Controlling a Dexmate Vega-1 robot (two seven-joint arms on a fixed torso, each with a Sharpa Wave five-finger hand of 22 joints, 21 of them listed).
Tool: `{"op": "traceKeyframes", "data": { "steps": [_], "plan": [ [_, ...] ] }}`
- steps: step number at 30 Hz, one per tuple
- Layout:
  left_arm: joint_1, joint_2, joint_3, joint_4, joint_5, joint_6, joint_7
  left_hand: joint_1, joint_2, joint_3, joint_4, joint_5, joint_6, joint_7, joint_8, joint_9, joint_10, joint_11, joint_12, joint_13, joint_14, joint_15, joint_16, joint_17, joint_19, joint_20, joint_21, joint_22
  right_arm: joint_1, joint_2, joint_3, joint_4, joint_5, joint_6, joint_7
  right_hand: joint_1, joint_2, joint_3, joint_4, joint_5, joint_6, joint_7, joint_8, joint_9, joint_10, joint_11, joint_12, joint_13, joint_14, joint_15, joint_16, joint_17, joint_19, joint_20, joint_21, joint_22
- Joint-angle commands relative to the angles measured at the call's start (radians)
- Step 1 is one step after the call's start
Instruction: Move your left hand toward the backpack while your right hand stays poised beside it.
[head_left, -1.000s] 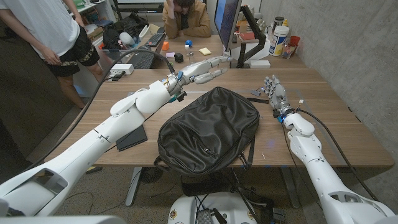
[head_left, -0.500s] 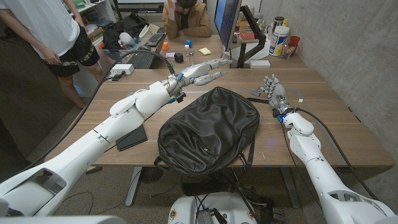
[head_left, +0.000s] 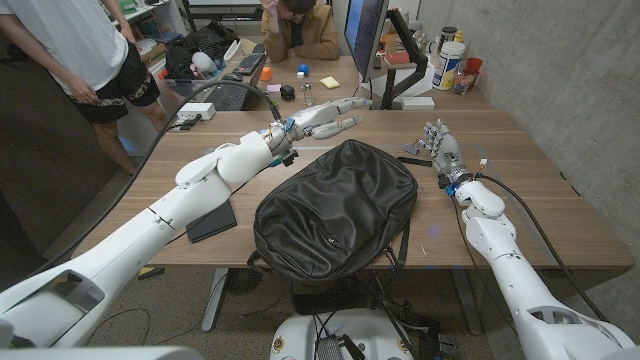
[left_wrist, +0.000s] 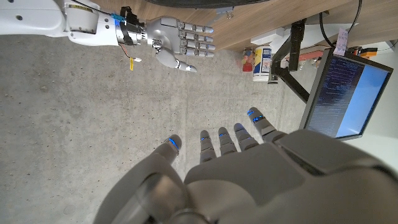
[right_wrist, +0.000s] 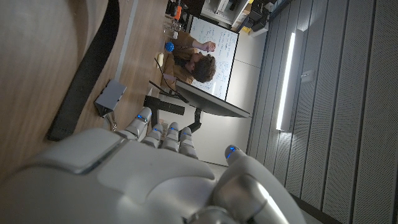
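Observation:
A black backpack (head_left: 335, 210) lies flat in the middle of the wooden table (head_left: 540, 205). My left hand (head_left: 325, 118) hovers just beyond the backpack's far left edge, fingers stretched out and apart, holding nothing. My right hand (head_left: 438, 148) hovers above the table to the right of the backpack, fingers up and apart, empty, a short gap from the bag. In the left wrist view my left hand (left_wrist: 230, 162) is spread and the right hand (left_wrist: 174, 45) shows across from it. The right wrist view has my right hand (right_wrist: 155, 162) near a black backpack strap (right_wrist: 84, 81).
A flat black device (head_left: 211, 221) lies under my left forearm. A small grey box (head_left: 412, 150) sits by the right hand. A monitor (head_left: 365, 35) on its stand and bottles (head_left: 450, 65) stand at the back. One person (head_left: 80, 50) stands at the left, another (head_left: 300, 25) sits behind.
My left hand has eased slightly lower and nearer to the backpack's far edge. The right hand and the backpack have stayed where they were.

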Motion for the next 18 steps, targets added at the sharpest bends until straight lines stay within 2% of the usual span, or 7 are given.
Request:
{"op": "traceKeyframes", "data": {
  "steps": [1,18],
  "plan": [
    [0.002,0.007,0.005,-0.014,0.004,0.019,-0.02,0.012,-0.001,-0.001,0.001,0.004,-0.003,-0.009,-0.003,0.003,-0.008,-0.006,0.0,0.002,-0.009,0.002,-0.002,0.003,-0.003,0.008,-0.001,0.005,-0.006,-0.002,0.002,-0.005,0.002,0.002,0.0,0.004,0.103,0.001,0.0,0.006,0.006,-0.002,0.007,0.003,0.003,-0.004,0.007,0.005,-0.009,-0.036,-0.001,0.003,-0.005,-0.091,-0.002,0.005],
    [0.0,0.017,0.015,-0.018,0.011,0.039,-0.04,0.013,-0.001,-0.003,0.004,0.004,-0.01,-0.014,-0.006,0.004,-0.018,-0.001,-0.002,0.003,-0.017,0.006,-0.004,0.004,-0.009,0.011,-0.008,0.005,0.001,0.001,0.002,0.009,0.006,0.008,0.005,0.004,0.104,0.001,0.0,0.006,0.006,-0.002,0.006,0.003,0.001,-0.008,0.007,0.005,-0.011,-0.032,-0.001,0.003,-0.008,-0.09,-0.007,0.005]
  ]
}}
